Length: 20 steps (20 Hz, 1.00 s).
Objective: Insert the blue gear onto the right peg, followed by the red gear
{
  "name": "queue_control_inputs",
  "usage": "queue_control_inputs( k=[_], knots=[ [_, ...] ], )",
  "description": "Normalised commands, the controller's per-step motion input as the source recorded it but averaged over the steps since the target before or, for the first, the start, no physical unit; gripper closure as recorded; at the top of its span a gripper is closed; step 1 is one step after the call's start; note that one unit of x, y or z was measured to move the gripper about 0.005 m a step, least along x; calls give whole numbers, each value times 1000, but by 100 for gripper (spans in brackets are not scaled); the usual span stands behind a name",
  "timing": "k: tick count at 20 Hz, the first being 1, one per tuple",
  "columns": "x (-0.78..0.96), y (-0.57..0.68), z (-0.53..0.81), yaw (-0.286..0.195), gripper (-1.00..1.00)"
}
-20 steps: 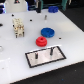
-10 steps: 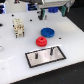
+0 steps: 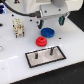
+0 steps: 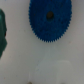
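Observation:
The blue gear (image 3: 46, 33) lies flat on the white table, and the smaller red gear (image 3: 40, 41) touches its near-left side. My gripper (image 3: 51, 22) hangs open just above and behind the blue gear, holding nothing; its fingers (image 3: 61, 21) are spread wide. The wrist view shows the blue gear (image 4: 50, 20) with its toothed rim and dark centre hole. The black-framed grey plate (image 3: 31, 60) sits nearer the front. On it stand the right peg (image 3: 51, 51) and a second, matching pin (image 3: 39, 56).
A white and brown fixture (image 3: 18, 27) stands at the exterior view's left. Dark background lies beyond the table's far edge. A dark teal shape (image 4: 2, 32) shows at the wrist view's edge.
The arm has come down and forward, closer to the blue gear. Neither gear nor the plate has moved.

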Motion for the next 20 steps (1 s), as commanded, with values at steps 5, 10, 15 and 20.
queue_control_inputs(
  k=[5, 10, 15, 20],
  knots=[
    [-176, 7, -432, 0, -100],
    [-193, -8, -353, 0, -100],
    [-284, -39, -202, 0, 100],
    [-268, -32, -71, 0, 100]
  ],
)
